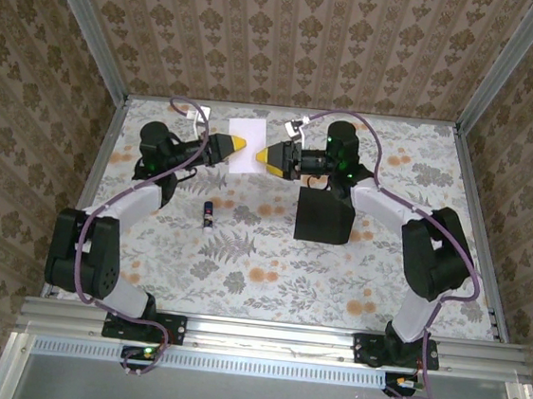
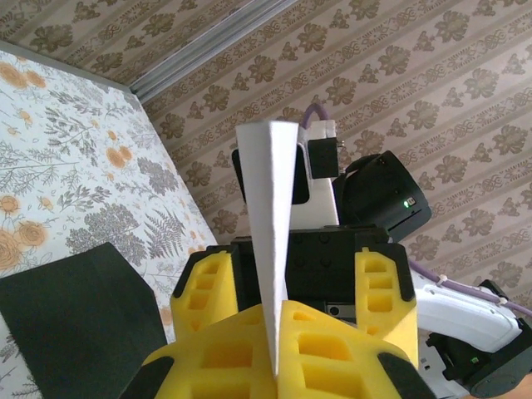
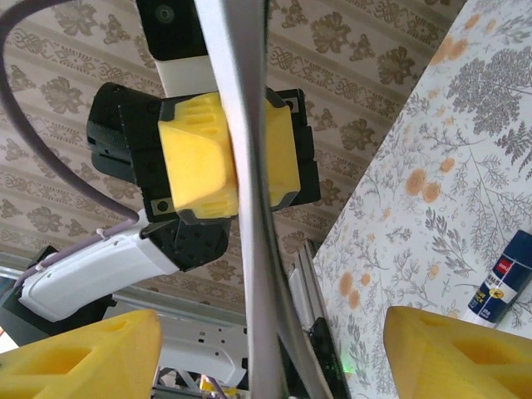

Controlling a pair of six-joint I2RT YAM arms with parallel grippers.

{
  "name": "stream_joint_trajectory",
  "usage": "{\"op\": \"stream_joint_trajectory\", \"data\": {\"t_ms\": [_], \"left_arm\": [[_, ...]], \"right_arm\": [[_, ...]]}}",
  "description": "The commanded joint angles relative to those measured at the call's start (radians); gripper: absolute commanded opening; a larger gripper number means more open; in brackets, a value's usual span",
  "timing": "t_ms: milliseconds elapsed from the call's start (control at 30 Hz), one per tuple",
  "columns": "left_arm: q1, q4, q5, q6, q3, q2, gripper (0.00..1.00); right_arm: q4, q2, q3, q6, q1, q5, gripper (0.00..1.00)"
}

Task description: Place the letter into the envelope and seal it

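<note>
The letter (image 1: 247, 131), a white sheet, is held above the table at the back, between the two grippers. My left gripper (image 1: 237, 146) is shut on its left edge; in the left wrist view the yellow fingers (image 2: 224, 349) pinch the sheet (image 2: 268, 208), seen edge-on. My right gripper (image 1: 269, 155) faces it, open, with the letter's right edge (image 3: 245, 208) between its spread fingers (image 3: 75, 357) and touching neither. The envelope (image 1: 322, 217), a flat black rectangle, lies on the table under the right arm and also appears in the left wrist view (image 2: 75, 324).
A small white-and-blue glue stick (image 1: 208, 214) lies on the floral tablecloth (image 1: 258, 275) left of centre, also visible in the right wrist view (image 3: 503, 283). Patterned walls and metal rails close in the table on three sides.
</note>
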Motion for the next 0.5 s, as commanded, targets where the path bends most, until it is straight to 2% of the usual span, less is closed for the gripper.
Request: {"op": "stream_joint_trajectory", "data": {"t_ms": [0,133,300,467], "left_arm": [[-0.004,0.049,0.018,-0.012,0.015,0.004,0.00],[-0.004,0.047,0.018,-0.012,0.013,0.004,0.00],[-0.004,0.042,0.015,-0.008,0.014,0.006,0.00],[-0.003,0.032,0.010,-0.003,0.014,0.009,0.00]], "right_arm": [[0.048,0.015,0.039,0.014,0.008,-0.023,0.70],[0.065,0.018,0.041,0.028,0.008,-0.023,0.60],[0.081,0.010,0.032,0.038,0.007,-0.014,0.30],[0.093,0.004,0.028,0.049,0.007,-0.013,0.14]]}}
